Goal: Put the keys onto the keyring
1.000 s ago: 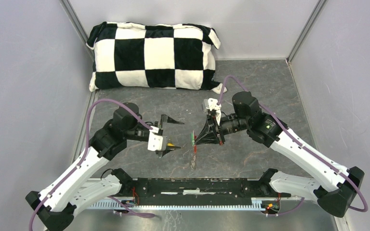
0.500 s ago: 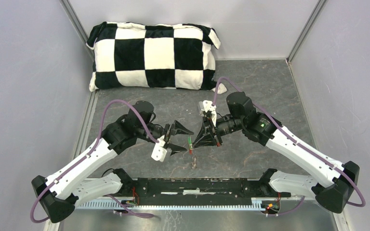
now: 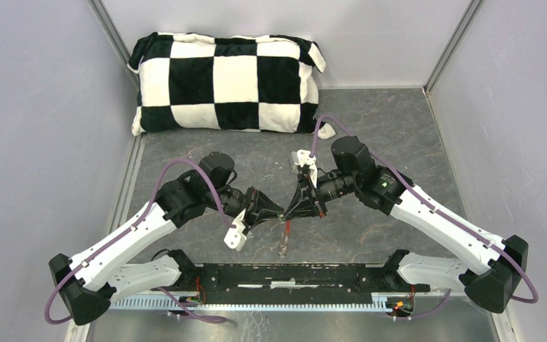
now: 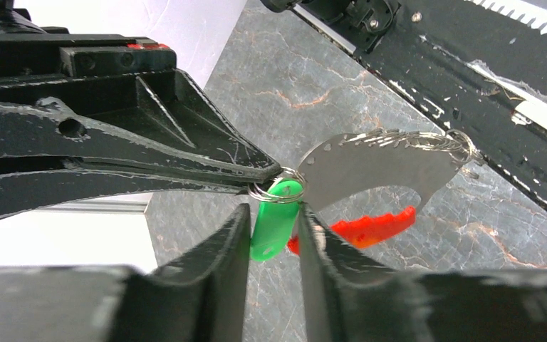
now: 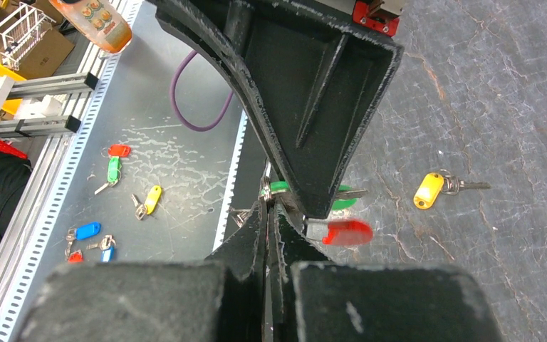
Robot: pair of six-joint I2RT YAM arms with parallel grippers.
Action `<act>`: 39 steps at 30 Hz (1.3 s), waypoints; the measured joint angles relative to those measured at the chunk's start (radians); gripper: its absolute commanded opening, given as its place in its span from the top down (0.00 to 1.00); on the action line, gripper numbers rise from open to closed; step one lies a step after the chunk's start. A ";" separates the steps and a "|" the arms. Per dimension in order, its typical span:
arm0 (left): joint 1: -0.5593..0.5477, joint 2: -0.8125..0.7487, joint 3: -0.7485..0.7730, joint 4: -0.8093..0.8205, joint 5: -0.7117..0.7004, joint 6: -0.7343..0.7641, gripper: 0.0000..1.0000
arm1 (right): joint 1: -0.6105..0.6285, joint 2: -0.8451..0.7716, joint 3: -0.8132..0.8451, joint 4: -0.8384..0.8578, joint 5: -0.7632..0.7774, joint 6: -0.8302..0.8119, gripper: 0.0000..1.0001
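In the left wrist view the green key [image 4: 276, 229] stands between the fingertips of my left gripper [image 4: 273, 214], which is closing on its plastic head. The keyring [image 4: 273, 191], a small grey wire ring, wraps the green key's top end. My right gripper [image 5: 269, 204] is shut on that ring, tip to tip with the left gripper [image 3: 273, 211] above the table. The red tag [image 4: 372, 229] and a grey metal piece [image 4: 377, 165] hang from the ring behind the green key. The yellow key [image 5: 429, 191] lies loose on the table to the right in the right wrist view.
A black-and-white checked pillow [image 3: 228, 84] lies against the back wall. Grey walls close in both sides. The black rail [image 3: 292, 274] with the arm bases runs along the near edge. Several spare coloured keys [image 5: 114, 171] lie on the metal floor beyond that edge.
My left arm has swung right to meet the right gripper, and its wide-open jaws are closing round the green key. The right arm has held nearly still with the ring.
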 measured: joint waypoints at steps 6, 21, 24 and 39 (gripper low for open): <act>-0.003 0.003 0.000 -0.026 -0.025 0.033 0.98 | 0.000 0.000 0.000 -0.019 0.013 -0.009 1.00; -0.010 -0.040 0.000 -0.022 -0.134 0.056 0.98 | 0.009 0.000 0.040 -0.075 0.114 -0.100 1.00; -0.010 -0.053 0.000 -0.018 -0.158 0.055 0.98 | 0.011 0.000 0.050 -0.079 0.138 -0.112 1.00; -0.008 -0.147 0.000 -0.065 -0.249 -0.001 0.98 | 0.006 -0.023 0.064 -0.185 0.267 -0.130 0.99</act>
